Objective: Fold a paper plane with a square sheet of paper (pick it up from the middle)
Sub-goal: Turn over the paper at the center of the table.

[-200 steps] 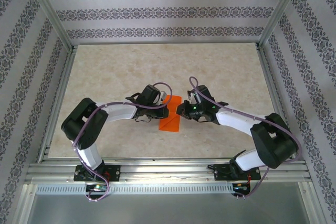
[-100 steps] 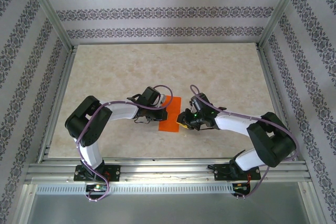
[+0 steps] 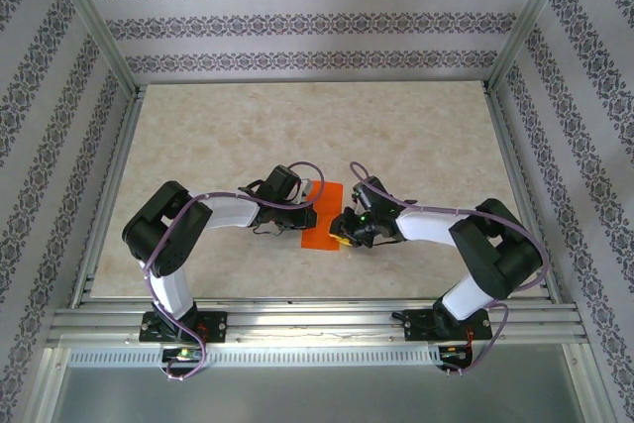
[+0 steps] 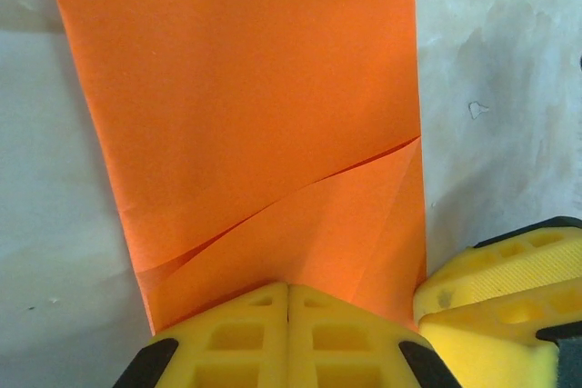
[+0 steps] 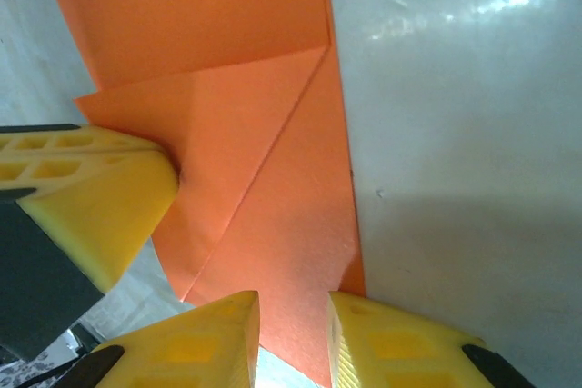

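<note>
Thin orange square sheet of paper, partly folded, is pinned by the pressed-together left gripper; the right gripper is seen slightly parted at its edge.

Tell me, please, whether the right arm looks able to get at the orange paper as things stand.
Probably yes: the right gripper stands over a corner of the orange paper, jaws slightly parted. The left gripper, shut, presses the folded flap and seems to leave that corner free.

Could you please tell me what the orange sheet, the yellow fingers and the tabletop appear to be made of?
Orange sheet: thin matte paper, holding sharp creases.
Yellow fingers: probably moulded plastic or rubber, with recessed pockets.
Tabletop: smooth, glossy, marble-patterned, likely laminate; it mirrors light.
</note>
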`<state>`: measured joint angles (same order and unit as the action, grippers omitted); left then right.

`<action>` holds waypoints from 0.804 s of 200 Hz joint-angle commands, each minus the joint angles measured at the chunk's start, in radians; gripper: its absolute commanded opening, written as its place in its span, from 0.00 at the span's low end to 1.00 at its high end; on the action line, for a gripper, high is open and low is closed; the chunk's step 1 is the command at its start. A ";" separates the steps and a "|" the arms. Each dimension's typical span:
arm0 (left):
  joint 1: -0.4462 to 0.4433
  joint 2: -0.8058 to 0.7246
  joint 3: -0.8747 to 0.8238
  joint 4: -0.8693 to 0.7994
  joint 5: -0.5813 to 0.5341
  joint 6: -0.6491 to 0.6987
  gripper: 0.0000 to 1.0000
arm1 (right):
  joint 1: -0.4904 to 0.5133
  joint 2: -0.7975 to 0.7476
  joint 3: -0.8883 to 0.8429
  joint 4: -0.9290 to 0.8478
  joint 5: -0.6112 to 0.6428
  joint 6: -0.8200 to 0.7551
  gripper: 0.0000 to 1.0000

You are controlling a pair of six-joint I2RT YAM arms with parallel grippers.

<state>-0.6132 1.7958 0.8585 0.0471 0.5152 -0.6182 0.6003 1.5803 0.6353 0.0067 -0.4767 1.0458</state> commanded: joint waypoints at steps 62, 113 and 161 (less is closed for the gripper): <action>0.007 -0.004 -0.043 -0.021 -0.001 -0.042 0.00 | 0.015 -0.094 0.016 -0.080 0.110 -0.020 0.29; 0.007 0.000 -0.046 0.007 0.017 -0.070 0.00 | 0.024 -0.055 -0.014 -0.072 0.078 -0.025 0.28; 0.007 -0.004 -0.050 0.005 0.022 -0.073 0.00 | 0.031 -0.011 0.002 -0.084 0.100 -0.040 0.28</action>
<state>-0.6128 1.7943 0.8341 0.0933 0.5323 -0.6823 0.6201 1.5429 0.6327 -0.0536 -0.4004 1.0332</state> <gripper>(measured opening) 0.062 0.279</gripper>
